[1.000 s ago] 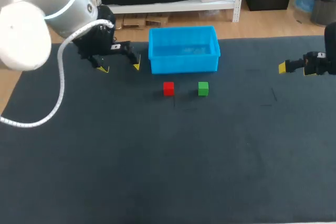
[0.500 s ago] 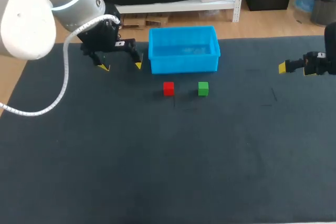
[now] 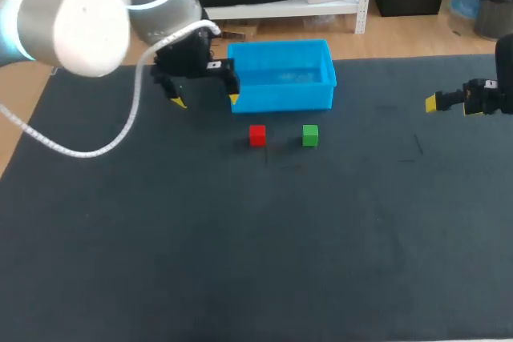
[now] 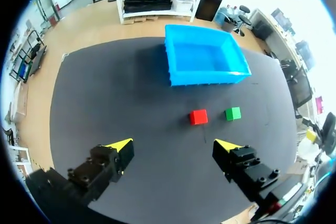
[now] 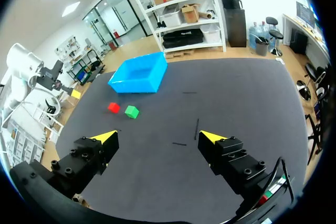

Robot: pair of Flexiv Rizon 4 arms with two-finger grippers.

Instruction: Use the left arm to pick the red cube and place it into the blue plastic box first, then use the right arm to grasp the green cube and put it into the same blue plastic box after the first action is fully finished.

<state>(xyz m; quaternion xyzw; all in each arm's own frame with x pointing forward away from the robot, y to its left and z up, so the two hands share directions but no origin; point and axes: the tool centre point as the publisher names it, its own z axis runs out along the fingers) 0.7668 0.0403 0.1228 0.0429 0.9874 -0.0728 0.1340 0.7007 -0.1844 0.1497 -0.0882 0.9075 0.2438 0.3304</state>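
In the head view, the box (image 3: 282, 100) lies on the dark counter (image 3: 240, 262) with its long axis left to right. The red cube (image 3: 256, 134) and green cube (image 3: 310, 135) sit apart just in front of it, the left claw (image 3: 206, 101) is beside its left end, and the right claw (image 3: 449, 105) is well apart. In the left wrist view the left claw (image 4: 173, 145) is wide open and empty, with the red cube (image 4: 198, 117) ahead. In the right wrist view the right claw (image 5: 158, 137) is wide open and empty too, both cubes far ahead.
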